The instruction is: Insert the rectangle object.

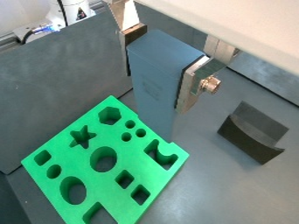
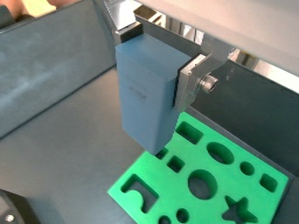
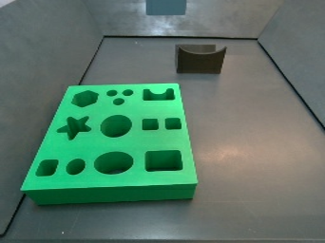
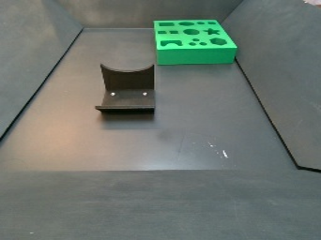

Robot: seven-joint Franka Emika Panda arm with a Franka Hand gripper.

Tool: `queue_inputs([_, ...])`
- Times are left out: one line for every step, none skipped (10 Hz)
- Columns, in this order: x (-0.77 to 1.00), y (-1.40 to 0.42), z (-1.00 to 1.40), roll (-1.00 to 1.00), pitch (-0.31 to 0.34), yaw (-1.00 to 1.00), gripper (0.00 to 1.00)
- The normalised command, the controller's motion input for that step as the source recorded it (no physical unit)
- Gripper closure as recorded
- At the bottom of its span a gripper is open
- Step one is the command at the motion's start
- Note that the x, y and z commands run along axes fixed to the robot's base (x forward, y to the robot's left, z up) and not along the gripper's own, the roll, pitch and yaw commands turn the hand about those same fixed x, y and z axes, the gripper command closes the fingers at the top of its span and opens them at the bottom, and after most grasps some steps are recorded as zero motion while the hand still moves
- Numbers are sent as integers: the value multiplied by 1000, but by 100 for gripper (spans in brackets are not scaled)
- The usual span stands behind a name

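The rectangle object [image 1: 152,92] is a tall plain grey-blue block, and it also shows in the other wrist view [image 2: 146,101]. My gripper [image 1: 162,61] is shut on its upper part, with one silver finger on each side, as both wrist views [image 2: 158,61] show. The block hangs upright in the air, above and beside the green board [image 1: 105,162] with its several shaped holes. Only the block's lower end [image 3: 165,6] shows in a side view, high over the far wall beyond the board [image 3: 114,142]. The gripper itself is out of both side views.
A dark brown block with a curved notch [image 3: 200,58] stands on the grey floor beyond the board, and also shows in a wrist view [image 1: 251,131] and a side view [image 4: 126,91]. Dark walls enclose the floor. The board [image 4: 192,42] sits near one end.
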Motion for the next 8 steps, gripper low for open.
queue_inputs([0,-289,-860,-93,-53,11,100])
queue_inputs([-9,-377,-954,-37,-37,26,100])
queue_inputs([0,-511,-1000,0,-49,31,100])
queue_inputs([0,-566,-1000,0,-59,31,100])
queue_inputs([0,-560,-920,27,-47,0,100])
queue_inputs([43,-543,-823,79,-11,0,100])
queue_inputs([166,-477,-751,107,0,0,100])
queue_inputs([300,-380,-680,110,24,0,100])
